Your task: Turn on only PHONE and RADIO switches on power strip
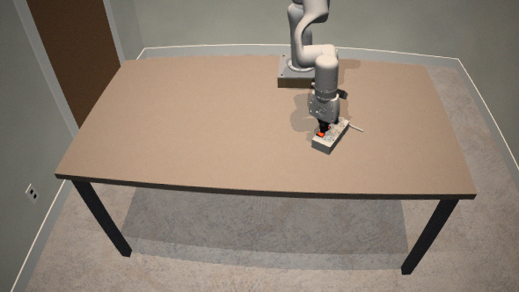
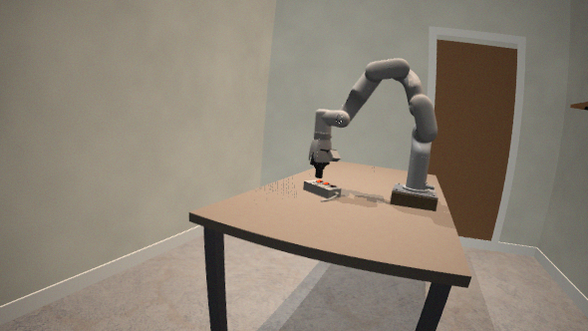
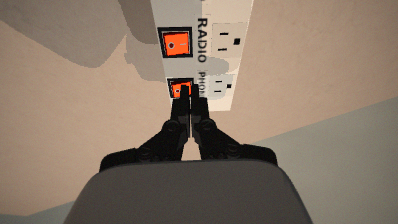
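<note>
Two switches: RADIO switch [image 3: 175, 44] and PHONE switch [image 3: 180, 89] both glow orange
Power strip [image 1: 331, 135]: flat on table, just before arm's base, long axis running away from the wrist camera
Pincer [image 3: 190, 102]: fingers together, holding nothing, tips directly over PHONE switch
Table [image 1: 185, 132]: brown top, dark legs
Room: grey walls, brown door [image 2: 473, 135]
</note>
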Robot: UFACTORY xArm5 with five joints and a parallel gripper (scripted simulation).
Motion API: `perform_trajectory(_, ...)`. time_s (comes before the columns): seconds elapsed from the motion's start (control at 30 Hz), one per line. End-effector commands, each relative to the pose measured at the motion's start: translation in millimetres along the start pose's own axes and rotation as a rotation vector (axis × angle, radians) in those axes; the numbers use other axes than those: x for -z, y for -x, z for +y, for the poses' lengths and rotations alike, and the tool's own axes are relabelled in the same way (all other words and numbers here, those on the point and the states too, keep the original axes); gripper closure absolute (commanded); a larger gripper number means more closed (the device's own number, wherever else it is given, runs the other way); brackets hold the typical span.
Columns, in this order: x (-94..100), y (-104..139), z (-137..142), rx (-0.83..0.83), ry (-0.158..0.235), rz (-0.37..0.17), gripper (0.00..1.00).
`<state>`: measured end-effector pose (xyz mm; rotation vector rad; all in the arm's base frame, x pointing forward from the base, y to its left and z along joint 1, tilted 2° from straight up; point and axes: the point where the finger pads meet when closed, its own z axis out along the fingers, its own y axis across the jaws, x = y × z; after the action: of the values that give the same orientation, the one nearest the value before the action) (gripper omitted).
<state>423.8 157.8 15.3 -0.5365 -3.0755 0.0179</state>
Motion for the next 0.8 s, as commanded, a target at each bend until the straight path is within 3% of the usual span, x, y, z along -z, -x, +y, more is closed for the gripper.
perform_trajectory(0.0,12.9,1.3,1.2,0.0,0.003,-0.004,1.0)
perform_trajectory(0.77,20.8,1.3,1.2,0.0,0.003,-0.004,1.0)
